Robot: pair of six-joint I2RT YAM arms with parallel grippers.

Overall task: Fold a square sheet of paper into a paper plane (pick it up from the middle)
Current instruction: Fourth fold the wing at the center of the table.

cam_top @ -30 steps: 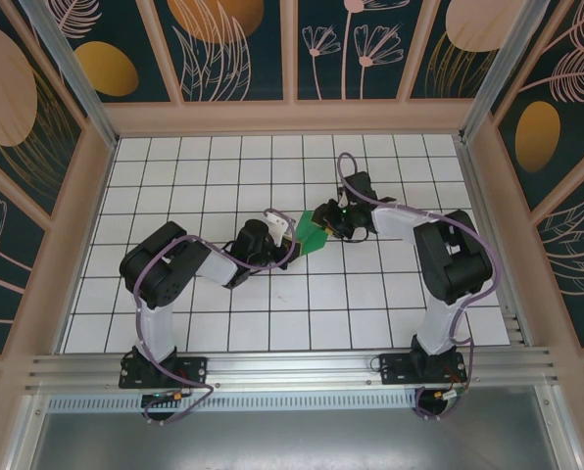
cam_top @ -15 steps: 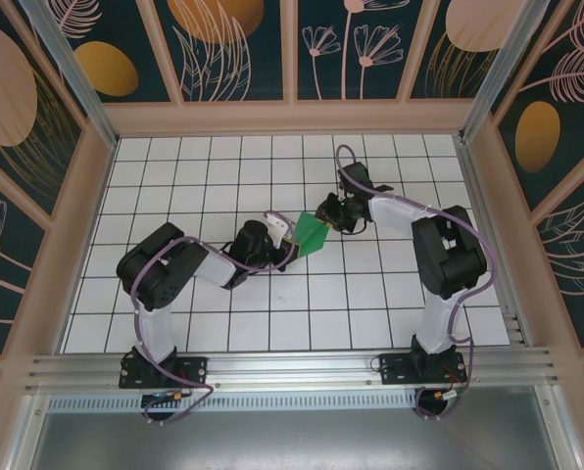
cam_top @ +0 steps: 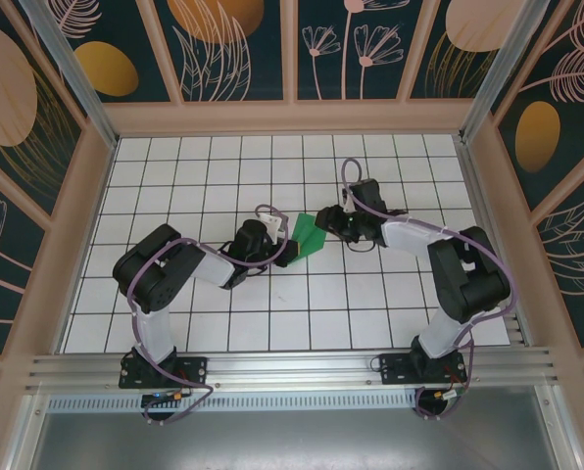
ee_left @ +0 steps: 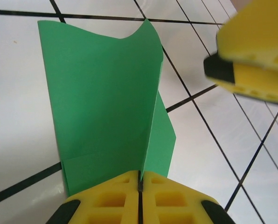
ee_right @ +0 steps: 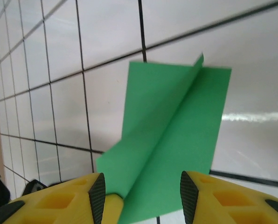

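Pinching the green paper [ee_left: 106,107] at its crease, your left gripper [ee_left: 140,182] is clamped tight. Your right gripper [ee_right: 142,189] hovers clear of the paper; jaws apart.

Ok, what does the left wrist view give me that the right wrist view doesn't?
Left wrist: the left tool shut on the folded green paper at its near edge, with the right tool off to the upper right. Right wrist: that tool's fingers standing open, the crease running down between them. Both: the creased paper over white grid tiles.
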